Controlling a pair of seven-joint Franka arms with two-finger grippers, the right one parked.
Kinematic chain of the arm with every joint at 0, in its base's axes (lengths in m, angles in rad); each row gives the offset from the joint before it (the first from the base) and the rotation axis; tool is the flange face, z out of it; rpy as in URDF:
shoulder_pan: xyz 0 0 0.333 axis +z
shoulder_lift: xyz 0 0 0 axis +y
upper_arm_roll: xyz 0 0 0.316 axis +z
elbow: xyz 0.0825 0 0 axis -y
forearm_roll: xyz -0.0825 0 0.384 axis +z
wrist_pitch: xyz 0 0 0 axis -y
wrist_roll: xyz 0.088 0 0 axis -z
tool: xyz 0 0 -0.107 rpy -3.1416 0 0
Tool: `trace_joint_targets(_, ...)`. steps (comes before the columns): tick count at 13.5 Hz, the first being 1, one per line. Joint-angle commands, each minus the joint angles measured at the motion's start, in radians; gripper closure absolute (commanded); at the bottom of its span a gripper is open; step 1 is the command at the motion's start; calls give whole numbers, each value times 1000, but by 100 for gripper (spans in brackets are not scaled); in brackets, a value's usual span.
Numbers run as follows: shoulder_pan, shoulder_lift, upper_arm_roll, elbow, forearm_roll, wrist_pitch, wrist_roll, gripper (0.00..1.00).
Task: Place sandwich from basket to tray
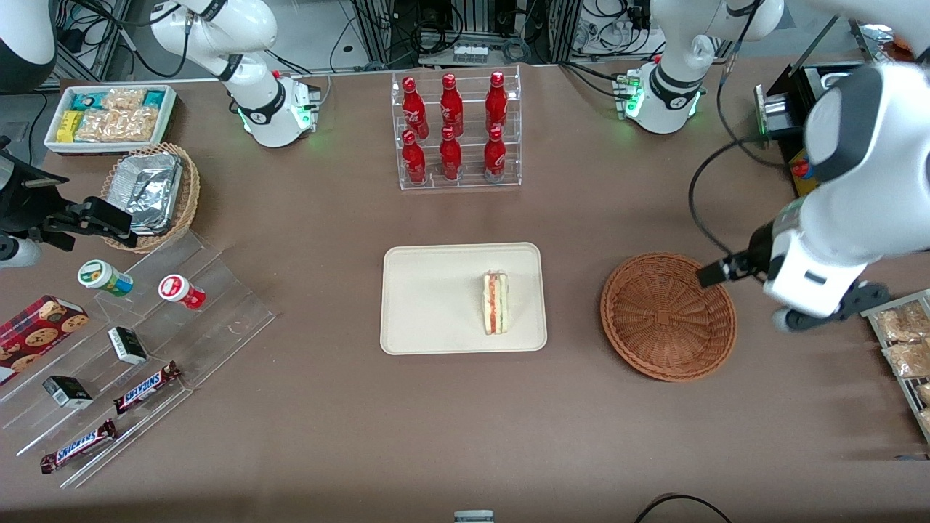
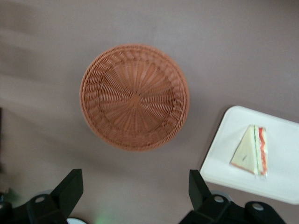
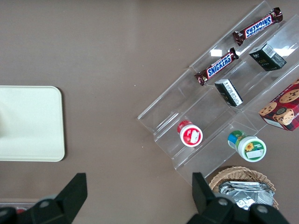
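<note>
One sandwich (image 1: 496,303) stands on edge on the cream tray (image 1: 429,298), centre of the front view, on the part of the tray nearest the wicker basket (image 1: 668,317). Filling stripes, red-orange and green, face up. The basket sits just beside the tray toward the working arm's end of the table, not touching it, with nothing in it.

Left gripper (image 2: 135,189) hangs above the table beside the basket, at the right edge of the front view. The wrist view shows two black fingers (image 2: 70,189) spread wide apart, nothing between them, basket (image 2: 134,97) and sandwich (image 2: 251,151) both visible past them, tray (image 2: 280,179) too.

Counts elsewhere:
- Six red bottles (image 1: 451,127) in a clear acrylic rack (image 1: 458,181), upper centre, three per tier.
- Two Snickers bars (image 1: 145,388) on the clear stepped stand (image 1: 218,319), lower left.
- Two small black boxes (image 1: 127,345) on the same stand.
- Two round tubs there: one green-lidded (image 1: 104,277), one red-lidded (image 1: 180,291).
- One red cookie box (image 1: 36,330) at the left edge.
- One tan wicker basket with foil trays (image 1: 154,195), upper left.
- One white bin of snack packets (image 1: 110,118), nearer the top left corner.
- A wire rack of bagged snacks (image 1: 904,349) at the right edge, partly cut off.
</note>
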Motion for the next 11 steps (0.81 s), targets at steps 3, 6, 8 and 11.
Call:
trace_joint_targets(3,87,-155,-15,-163,-12,4,68,0)
trace_joint_targets(6,252,-161,-160,-151,-9,-54,172,0)
trace_joint_targets(8,258,-169,-166,-151,10,-54,208,0)
trace_joint_targets(11,307,-206,-202,-153,31,-65,222,0)
